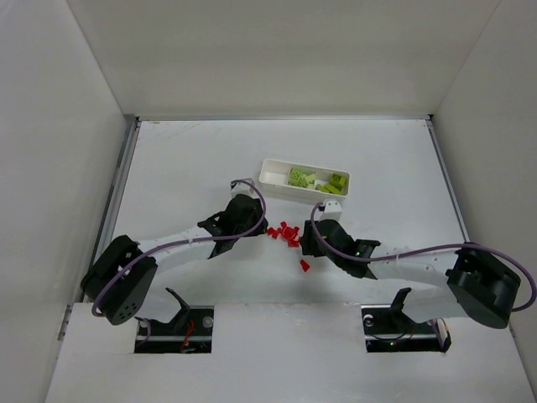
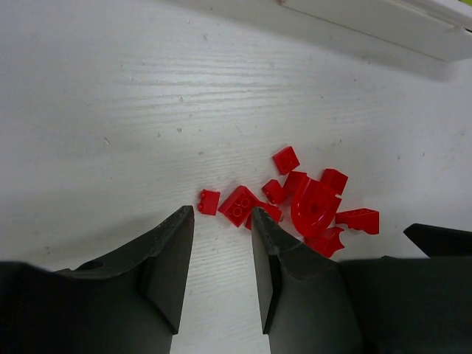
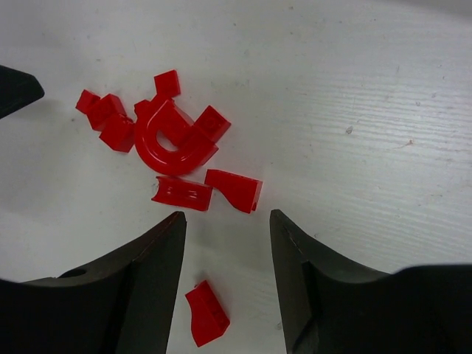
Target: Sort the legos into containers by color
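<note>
A heap of small red legos (image 1: 285, 234) lies on the white table between my two grippers; it shows in the left wrist view (image 2: 306, 203) and the right wrist view (image 3: 169, 140). One red lego (image 1: 304, 265) lies apart, between my right gripper's fingers in the right wrist view (image 3: 206, 314). The white tray (image 1: 273, 178) stands behind the heap, with yellow-green legos (image 1: 302, 178) in its middle and right (image 1: 336, 182) compartments. My left gripper (image 2: 221, 215) is open and empty, just left of the heap. My right gripper (image 3: 227, 217) is open and empty, just right of the heap.
White walls enclose the table (image 1: 185, 159) at the back and both sides. The tray's near wall (image 2: 383, 26) shows at the top right of the left wrist view. The other gripper's dark fingertip shows in each wrist view, at the right edge (image 2: 439, 237) and at the left edge (image 3: 15, 88).
</note>
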